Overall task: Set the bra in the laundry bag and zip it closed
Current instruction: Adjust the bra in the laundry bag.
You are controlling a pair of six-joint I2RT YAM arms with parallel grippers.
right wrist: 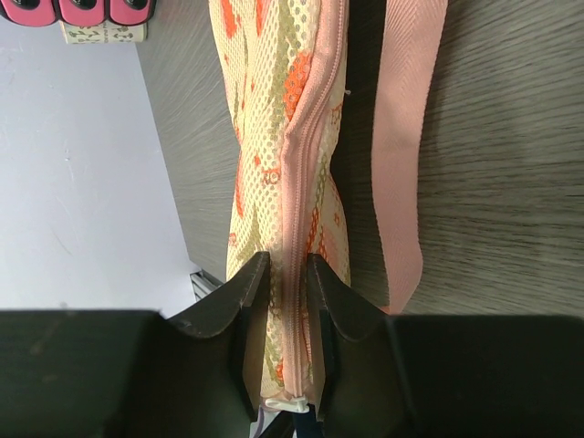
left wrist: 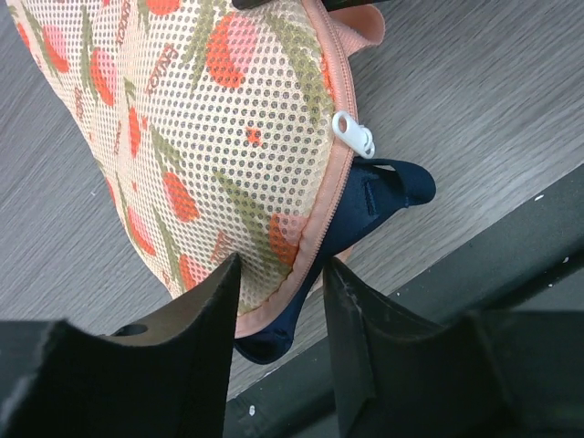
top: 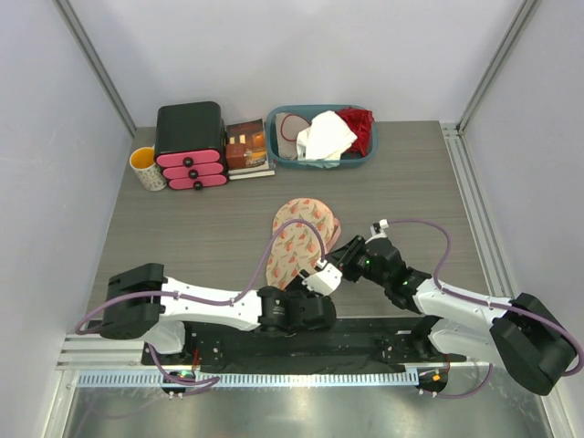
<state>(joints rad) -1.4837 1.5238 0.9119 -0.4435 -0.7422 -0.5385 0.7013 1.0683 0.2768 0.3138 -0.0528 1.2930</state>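
The laundry bag (top: 301, 235) lies mid-surface (top: 182, 228), with both arms at its near end. The top view doesn't show the bra. The left wrist does: the bra (left wrist: 388, 192) pokes out navy below the white zipper pull (left wrist: 354, 135) (bag part unzipped). There the left pincer (left wrist: 278, 297) is part open, around the bag rim. Right wrist only: the right pincer (right wrist: 285, 292) is narrow, clamping the zipper seam, with the pink strap (right wrist: 401, 137) beside it.

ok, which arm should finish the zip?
Right, probably. The right pincer pinches the laundry bag on its seam near the zipper pull; the left pincer is part open around the end where the bra pokes out.
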